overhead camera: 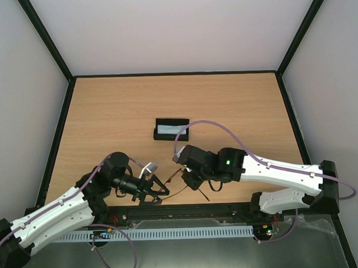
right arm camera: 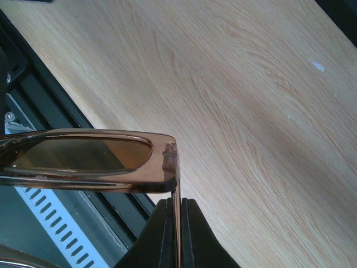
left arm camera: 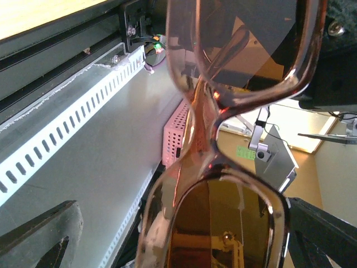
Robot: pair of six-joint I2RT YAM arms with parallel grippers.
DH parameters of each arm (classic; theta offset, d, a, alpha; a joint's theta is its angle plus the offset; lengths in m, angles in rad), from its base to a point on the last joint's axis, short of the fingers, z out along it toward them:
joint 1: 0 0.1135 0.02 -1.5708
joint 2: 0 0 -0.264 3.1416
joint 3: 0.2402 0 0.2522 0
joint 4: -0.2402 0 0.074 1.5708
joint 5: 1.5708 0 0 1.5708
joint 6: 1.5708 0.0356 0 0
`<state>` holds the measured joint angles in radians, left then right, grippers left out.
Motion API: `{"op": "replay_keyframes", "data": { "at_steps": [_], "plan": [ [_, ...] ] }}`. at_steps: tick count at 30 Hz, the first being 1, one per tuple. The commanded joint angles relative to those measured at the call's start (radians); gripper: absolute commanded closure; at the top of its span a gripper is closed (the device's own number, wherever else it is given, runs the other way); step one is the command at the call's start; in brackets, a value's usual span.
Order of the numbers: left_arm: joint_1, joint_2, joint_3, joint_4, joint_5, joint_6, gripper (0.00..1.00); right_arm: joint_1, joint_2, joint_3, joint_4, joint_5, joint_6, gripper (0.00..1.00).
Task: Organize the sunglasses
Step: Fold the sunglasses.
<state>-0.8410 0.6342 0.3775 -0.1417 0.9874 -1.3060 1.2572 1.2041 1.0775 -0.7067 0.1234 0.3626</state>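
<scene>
Light wood table (overhead camera: 119, 106) beneath the sunglasses (right arm camera: 83, 156), pale walls (overhead camera: 181, 28) around

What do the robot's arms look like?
The left arm and right arm have white shells and black joints. The left pincer and right pincer are black. A purple cable loops along each; a green light glows on the right arm.

Both arms bend inward, grippers facing each other at close range. The left gripper (overhead camera: 162, 191) gapes wide. The right gripper (right arm camera: 177, 209) is pinched tight on a temple of the sunglasses (right arm camera: 83, 159).
</scene>
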Motion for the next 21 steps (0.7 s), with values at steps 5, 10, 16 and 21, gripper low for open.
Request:
{"op": "replay_keyframes", "data": {
  "at_steps": [5,10,16,21],
  "plan": [
    [0.004,0.078,-0.02,0.09,0.037,0.025,0.01,0.01,0.058,0.039,0.032,0.002,-0.052,0.99],
    [0.007,0.138,-0.018,0.138,0.044,0.043,0.12,0.01,0.086,0.039,0.051,0.028,-0.071,0.99],
    [0.011,0.193,-0.008,0.161,0.058,0.069,0.37,0.002,0.117,0.039,0.084,0.041,-0.08,0.99],
    [0.022,0.202,-0.008,0.15,0.066,0.086,0.41,-0.021,0.12,0.041,0.094,0.031,-0.087,0.99]
  ]
}}
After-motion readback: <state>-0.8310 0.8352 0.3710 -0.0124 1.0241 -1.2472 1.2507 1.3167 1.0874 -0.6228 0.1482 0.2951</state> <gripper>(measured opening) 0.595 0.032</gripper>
